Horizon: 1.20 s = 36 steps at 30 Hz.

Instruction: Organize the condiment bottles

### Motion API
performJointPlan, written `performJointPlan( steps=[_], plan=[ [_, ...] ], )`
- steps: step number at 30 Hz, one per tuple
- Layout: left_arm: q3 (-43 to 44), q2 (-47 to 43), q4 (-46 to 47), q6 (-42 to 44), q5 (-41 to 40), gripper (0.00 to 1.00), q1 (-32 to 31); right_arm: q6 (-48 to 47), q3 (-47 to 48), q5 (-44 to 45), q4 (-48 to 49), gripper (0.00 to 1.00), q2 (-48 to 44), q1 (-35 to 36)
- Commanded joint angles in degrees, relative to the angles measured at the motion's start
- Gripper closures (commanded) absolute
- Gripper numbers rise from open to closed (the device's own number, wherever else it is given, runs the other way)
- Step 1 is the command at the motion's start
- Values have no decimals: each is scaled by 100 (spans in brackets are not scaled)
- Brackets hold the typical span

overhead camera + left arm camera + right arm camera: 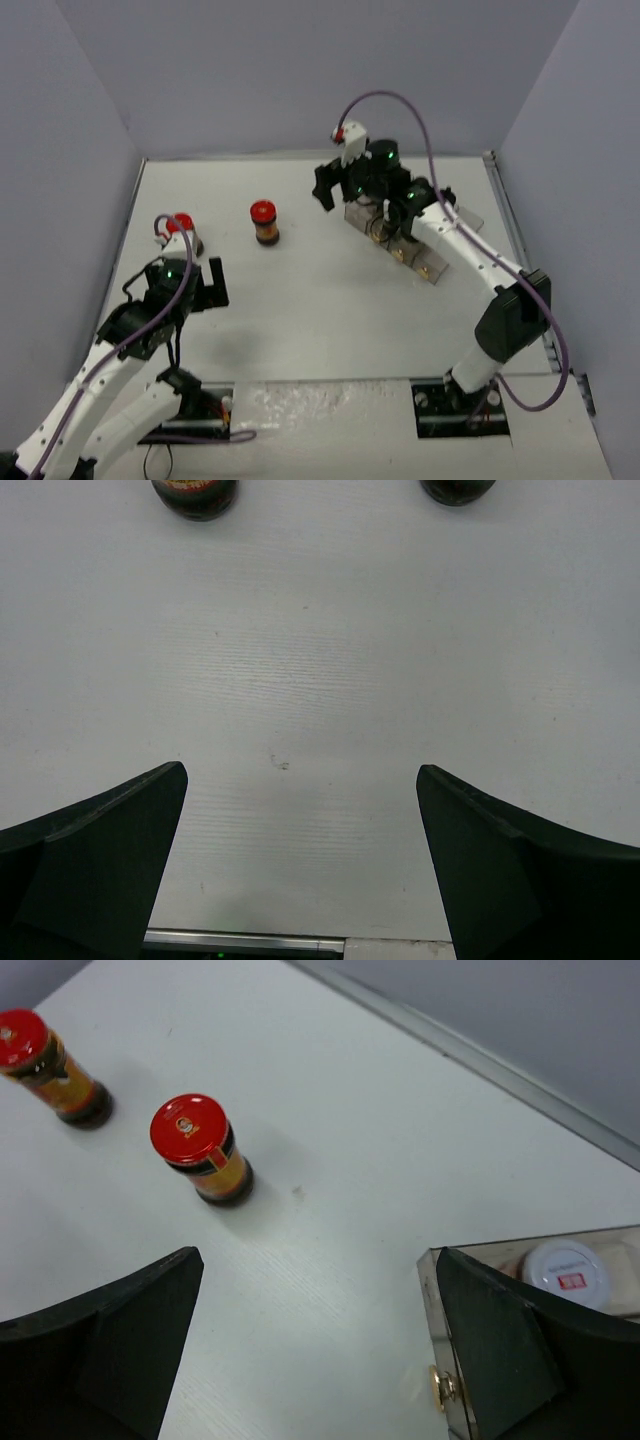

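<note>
Jaws apart on both — red-capped jars [198, 1148] ahead, apparently untouched.

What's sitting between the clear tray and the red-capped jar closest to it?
Nothing: in the right wrist view, only bare white table separates the red-capped jar from the clear tray.

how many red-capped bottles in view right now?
2. The centre bottle stands mid-table; the left bottle stands near the left arm. Both are outside the tray; the right arm may hide more.
</note>
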Motion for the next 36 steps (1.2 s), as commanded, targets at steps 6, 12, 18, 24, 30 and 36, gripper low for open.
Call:
performJointPlan(
  steps=[6,12,18,24,30,36],
  plan=[
    [971,379,-170,-108,74,3,43,-745,1938,-1116,155,0,2210,564],
    [1139,468,-357,-147,33,3,61,-899,2602,-1568,155,0,3035,725],
    [1215,506,-452,-175,41,3,70,-1016,3164,-1693,163,0,3711,861],
    [1309,541,-613,-194,-15,3,76,-1070,3529,-1868,164,0,4193,917],
    [1316,538,-693,-245,-55,3,77,-1086,3653,-1955,164,0,4412,983],
    [1301,522,-717,-268,-93,3,76,-1085,3770,-1901,164,5,4599,1017]
  ],
)
